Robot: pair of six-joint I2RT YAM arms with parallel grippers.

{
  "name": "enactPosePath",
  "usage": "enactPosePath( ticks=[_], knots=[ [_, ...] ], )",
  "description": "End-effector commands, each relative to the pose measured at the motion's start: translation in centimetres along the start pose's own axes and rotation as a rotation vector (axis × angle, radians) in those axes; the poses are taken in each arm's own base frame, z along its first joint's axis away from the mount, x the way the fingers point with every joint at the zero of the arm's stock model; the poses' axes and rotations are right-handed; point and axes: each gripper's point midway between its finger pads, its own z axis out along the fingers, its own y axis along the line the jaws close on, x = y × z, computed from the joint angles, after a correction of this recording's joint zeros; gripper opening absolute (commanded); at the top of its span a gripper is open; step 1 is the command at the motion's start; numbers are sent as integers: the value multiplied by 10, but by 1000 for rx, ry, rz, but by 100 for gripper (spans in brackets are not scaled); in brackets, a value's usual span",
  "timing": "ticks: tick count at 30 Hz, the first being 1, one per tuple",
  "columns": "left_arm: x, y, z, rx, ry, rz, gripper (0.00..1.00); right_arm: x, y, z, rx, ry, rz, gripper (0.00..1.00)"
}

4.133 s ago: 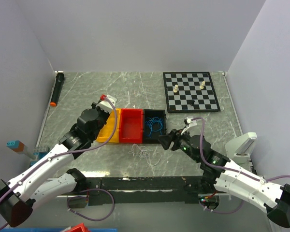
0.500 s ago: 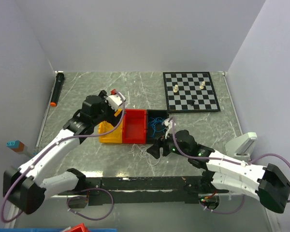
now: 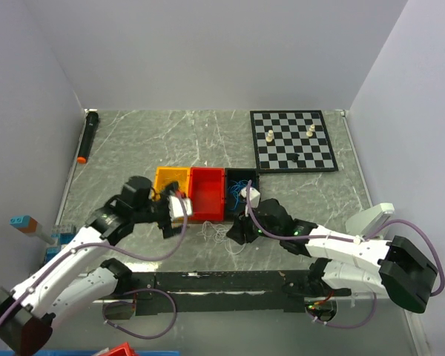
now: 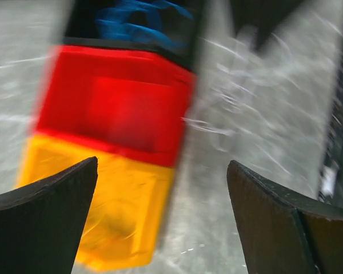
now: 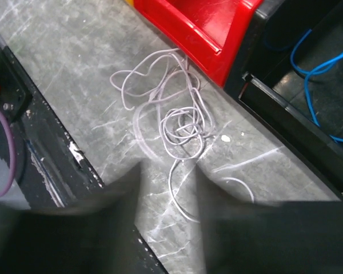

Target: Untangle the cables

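Bins (image 3: pixel 207 194) lie beside white cables (image 5: pixel 171 117); left hand (image 4: pixel 163 165) gapes, right hand (image 5: pixel 168 171) parted above them.

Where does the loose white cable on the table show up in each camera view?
Top external: white cable lower centre, just below the red bin.
Left wrist: blurred pale streaks right of the red bin, probably it.
Right wrist: centre, down-left of the red bin.
Shared landmark: the red bin.
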Motion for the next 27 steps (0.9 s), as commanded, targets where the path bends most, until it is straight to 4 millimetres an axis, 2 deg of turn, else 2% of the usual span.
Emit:
enactPosePath(
  ticks=[1, 2, 4, 6, 8, 15, 19, 22, 25, 27],
  knots=[
    [21, -53, 26, 239, -8, 153, 99, -27, 12, 0, -22, -69, -22, 32],
    [27, -60, 31, 270, -1, 176, 99, -31, 13, -2, -18, -81, -22, 20],
    [29, -69, 40, 311, -8, 208, 99, -37, 11, -8, 1, -104, -18, 1],
    [35, -78, 50, 352, -7, 239, 99, -43, 12, -18, 8, -141, -13, 0],
    [36, -76, 62, 332, -21, 254, 99, -48, 16, -27, -11, -175, -11, 0],
    [22, -67, 97, 273, -96, 279, 97, -36, 22, -35, -59, -156, -2, 0],
    [22, -72, 105, 276, -99, 293, 90, -32, 25, -38, -80, -155, 3, 0],
    [24, -82, 106, 318, -97, 293, 88, -39, 26, -47, -79, -190, 2, 0],
    [34, -98, 105, 386, -86, 360, 76, -51, 27, -59, -67, -249, -4, 0],
    [38, -103, 107, 389, -85, 398, 70, -51, 25, -65, -53, -255, -3, 0]
  ],
)
